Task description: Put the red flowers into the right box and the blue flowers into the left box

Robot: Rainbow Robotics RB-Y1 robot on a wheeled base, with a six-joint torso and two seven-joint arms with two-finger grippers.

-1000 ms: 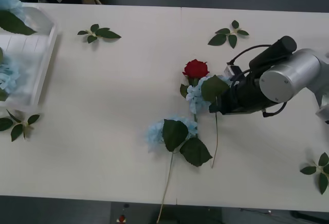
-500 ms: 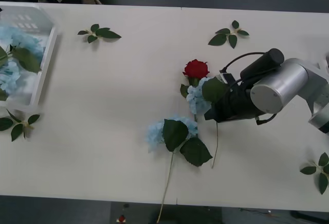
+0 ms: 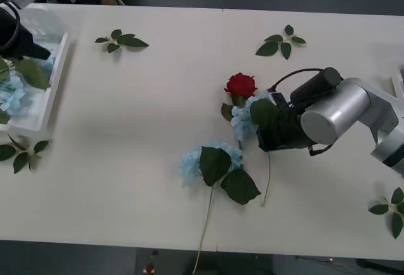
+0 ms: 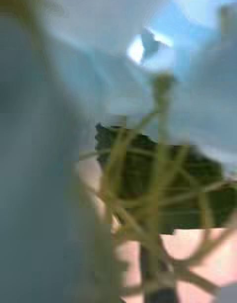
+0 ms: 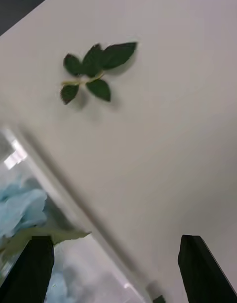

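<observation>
Right claw working at the blue flower mid-bench; left claw sitting over the left box.

I'm seeing my right claw point(image 3: 262, 130) pressing in from 3 o'clock on the blue flowers point(image 3: 242, 120), just below the red flowers point(image 3: 240, 84); I cannot tell its finger state. My left claw point(image 5: 116, 268) is hanging open above the left box point(image 3: 55, 73) rim at the bench point(image 3: 145, 136) 9 o'clock edge. Open bench is lying between them.

One red rose point(image 3: 240, 84) lies mid-table, its head pointing away from me. A pale blue cluster point(image 3: 241, 120) sits just below it at my right fingers; another point(image 3: 192, 160) lies nearer me. More blue flowers point(image 3: 12, 92) rest in the ribbed translucent left box point(image 3: 58, 73).
</observation>
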